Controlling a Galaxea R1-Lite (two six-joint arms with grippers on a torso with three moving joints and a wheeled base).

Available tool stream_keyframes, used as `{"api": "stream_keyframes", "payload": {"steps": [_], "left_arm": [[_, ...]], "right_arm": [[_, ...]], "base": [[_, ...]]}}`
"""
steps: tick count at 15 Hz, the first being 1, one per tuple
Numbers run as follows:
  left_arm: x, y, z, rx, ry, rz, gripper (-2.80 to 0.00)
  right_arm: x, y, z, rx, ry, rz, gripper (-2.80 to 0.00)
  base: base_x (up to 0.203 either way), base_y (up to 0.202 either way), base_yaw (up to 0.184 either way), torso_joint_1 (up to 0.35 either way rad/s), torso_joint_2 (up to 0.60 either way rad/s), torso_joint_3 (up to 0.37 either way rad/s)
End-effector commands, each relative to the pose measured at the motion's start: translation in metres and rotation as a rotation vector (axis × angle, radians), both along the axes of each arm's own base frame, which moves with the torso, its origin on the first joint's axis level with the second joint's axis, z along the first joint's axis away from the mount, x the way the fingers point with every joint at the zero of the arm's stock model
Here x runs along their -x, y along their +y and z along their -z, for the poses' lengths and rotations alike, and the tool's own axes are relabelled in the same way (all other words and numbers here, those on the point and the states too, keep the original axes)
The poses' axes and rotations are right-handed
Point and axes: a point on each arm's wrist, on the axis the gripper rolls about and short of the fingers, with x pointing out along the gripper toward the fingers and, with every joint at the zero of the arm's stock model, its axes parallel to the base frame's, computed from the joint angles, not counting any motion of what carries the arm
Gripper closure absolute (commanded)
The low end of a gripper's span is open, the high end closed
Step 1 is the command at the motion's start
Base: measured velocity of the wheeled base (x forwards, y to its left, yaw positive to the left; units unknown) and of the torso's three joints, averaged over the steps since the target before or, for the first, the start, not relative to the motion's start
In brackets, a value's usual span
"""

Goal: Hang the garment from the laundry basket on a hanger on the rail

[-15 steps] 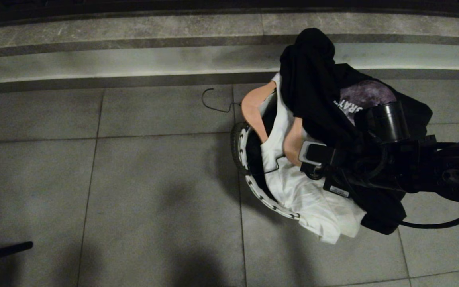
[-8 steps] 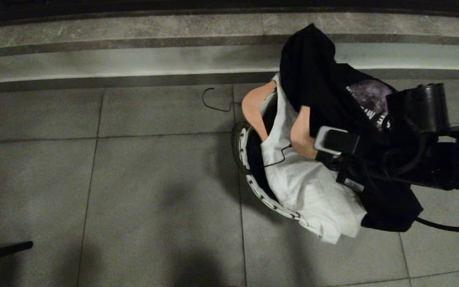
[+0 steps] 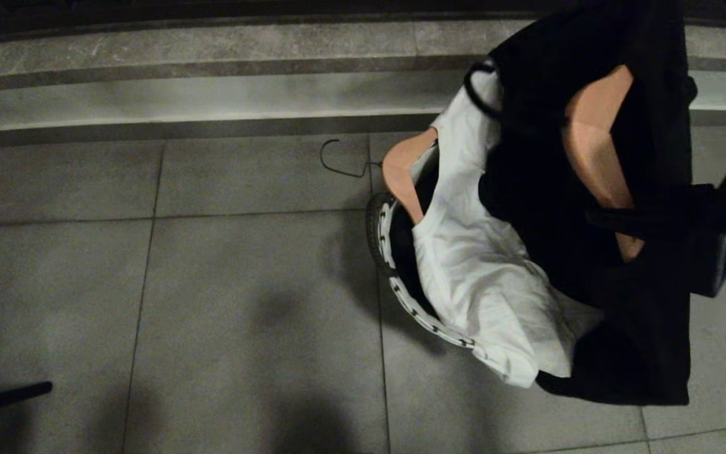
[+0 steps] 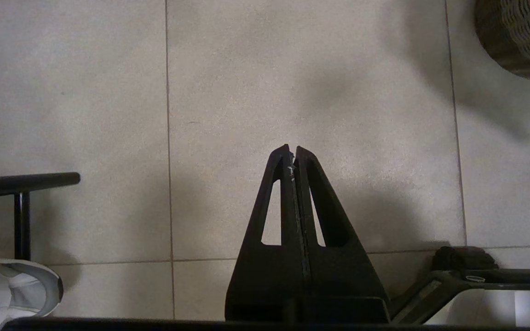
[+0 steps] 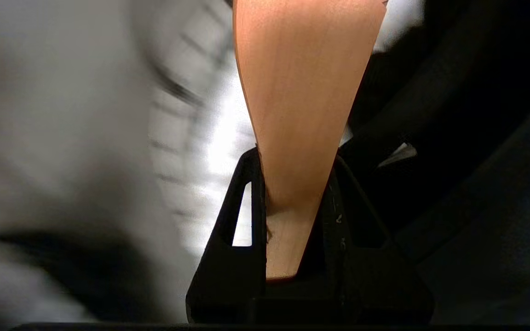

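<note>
**A:** The right gripper [image 5: 292, 184] has its fingers [image 5: 246, 207] pinching the wooden hanger [image 5: 302, 92], the wood wedged between them and fanning out wider past the tips. A solid clamp, by the look of it.

**B:** And the black garment [image 3: 621, 328] is draped over that hanger. From the head camera it hangs well up off the basket [image 3: 401, 296], its hem trailing down below the fingers.

**A:** So the pick seems done. Hanger and black garment are up together, clear of the basket, or nearly. The lower edge of the cloth is dark against dark there, so whether it has fully cleared the white garment [image 3: 483, 277] is hard to call.

**B:** The white one lies across the basket rim, spilling onto the floor tiles, with a second hanger [image 3: 401, 170] poking out on the far side from the fingers, its wire hook [image 3: 338, 161] resting on the floor.

**A:** And the left gripper [image 4: 292, 154]?

**B:** Parked. Its fingers are pressed together with nothing between them, pointing at bare tile, well apart from the basket.

**A:** What is left, then?

**B:** The main part, in all fairness. No rail is in view, only the floor and a stone ledge beyond the basket. The hanger has to be carried up to the rail, and its hook set over the bar. That hook seems to be the dark loop [image 3: 479, 85] at the top of the black garment, away from the fingertips.

**A:** Roughly a third done, then: grasp and lift made, carry and hooking to come.
</note>
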Motion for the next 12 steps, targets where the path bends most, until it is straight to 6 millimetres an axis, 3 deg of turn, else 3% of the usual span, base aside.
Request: {"api": "stream_keyframes", "payload": {"steps": [1,4,7,10,12], "left_arm": [[0.000,0.000,0.000,0.000,0.002,0.000,0.00],[0.000,0.000,0.000,0.000,0.002,-0.001,0.00],[0.000,0.000,0.000,0.000,0.000,-0.001,0.00],[0.000,0.000,0.000,0.000,0.001,0.000,0.00],[0.000,0.000,0.000,0.000,0.000,0.000,0.00]], "right_arm": [[0.034,-0.012,-0.015,-0.162,-0.016,-0.036,0.00],[0.056,-0.022,-0.012,-0.213,-0.027,0.008,0.00],[0.066,-0.036,-0.004,-0.163,-0.080,0.259,0.00],[0.093,-0.052,0.000,-0.184,-0.146,0.382,0.00],[0.100,-0.061,0.009,-0.209,-0.148,0.520,0.00]], "base": [[0.000,0.000,0.000,0.000,0.00,0.000],[0.000,0.000,0.000,0.000,0.00,0.000],[0.000,0.000,0.000,0.000,0.00,0.000],[0.000,0.000,0.000,0.000,0.00,0.000],[0.000,0.000,0.000,0.000,0.00,0.000]]}}
